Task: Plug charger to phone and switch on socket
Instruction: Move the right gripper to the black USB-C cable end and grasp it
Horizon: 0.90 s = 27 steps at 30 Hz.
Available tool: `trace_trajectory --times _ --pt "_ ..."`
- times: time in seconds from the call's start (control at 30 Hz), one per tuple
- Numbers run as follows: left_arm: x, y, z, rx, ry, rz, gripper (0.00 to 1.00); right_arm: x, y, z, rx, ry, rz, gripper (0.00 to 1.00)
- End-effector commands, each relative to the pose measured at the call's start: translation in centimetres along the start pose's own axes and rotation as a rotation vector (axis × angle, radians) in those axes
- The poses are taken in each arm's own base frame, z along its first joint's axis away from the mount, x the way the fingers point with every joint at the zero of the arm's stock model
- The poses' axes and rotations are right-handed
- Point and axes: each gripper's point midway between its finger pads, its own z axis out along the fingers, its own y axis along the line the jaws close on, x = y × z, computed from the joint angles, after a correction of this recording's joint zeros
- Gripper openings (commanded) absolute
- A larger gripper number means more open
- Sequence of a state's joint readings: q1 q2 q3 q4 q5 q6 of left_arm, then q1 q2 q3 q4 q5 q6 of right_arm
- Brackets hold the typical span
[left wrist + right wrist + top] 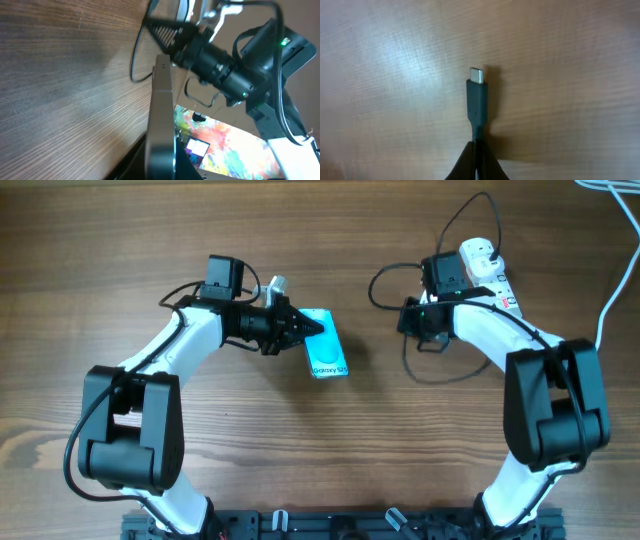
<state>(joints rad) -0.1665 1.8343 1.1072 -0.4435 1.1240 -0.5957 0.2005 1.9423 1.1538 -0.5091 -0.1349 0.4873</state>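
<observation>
The phone [327, 350], cyan-green screen up, is tilted in my left gripper [303, 330], which is shut on its upper end. In the left wrist view I see the phone's thin edge [162, 100] between my fingers [161, 167]. My right gripper [408, 320] is shut on the charger [385, 275] just behind its plug. The plug tip [477, 97] sticks out of my fingers [476, 150] above the wood, pointing towards the phone, a gap to its right. The socket [497, 275] lies at the back right with the white adapter [478, 252] on it.
The black cable loops on the table between the right gripper and the socket [488, 278]. A thick white cord [612, 275] runs along the right edge. The right arm's wrist [225, 70] fills the top right of the left wrist view.
</observation>
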Motion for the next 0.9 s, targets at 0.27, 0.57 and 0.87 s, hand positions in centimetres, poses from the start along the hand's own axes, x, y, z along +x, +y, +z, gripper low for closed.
trace_trajectory --times 0.27,0.57,0.87 --pt "0.1 -1.0 -0.2 0.036 0.016 0.023 0.04 5.5 -1.9 3.4 0.101 0.143 -0.05 0.61" --pt "0.1 -1.0 -0.2 0.035 0.016 0.023 0.04 3.4 -2.1 3.6 0.125 0.048 -0.061 0.99" --pt "0.1 -1.0 -0.2 0.036 0.016 0.023 0.04 6.7 -3.8 4.5 0.148 0.123 -0.053 0.6"
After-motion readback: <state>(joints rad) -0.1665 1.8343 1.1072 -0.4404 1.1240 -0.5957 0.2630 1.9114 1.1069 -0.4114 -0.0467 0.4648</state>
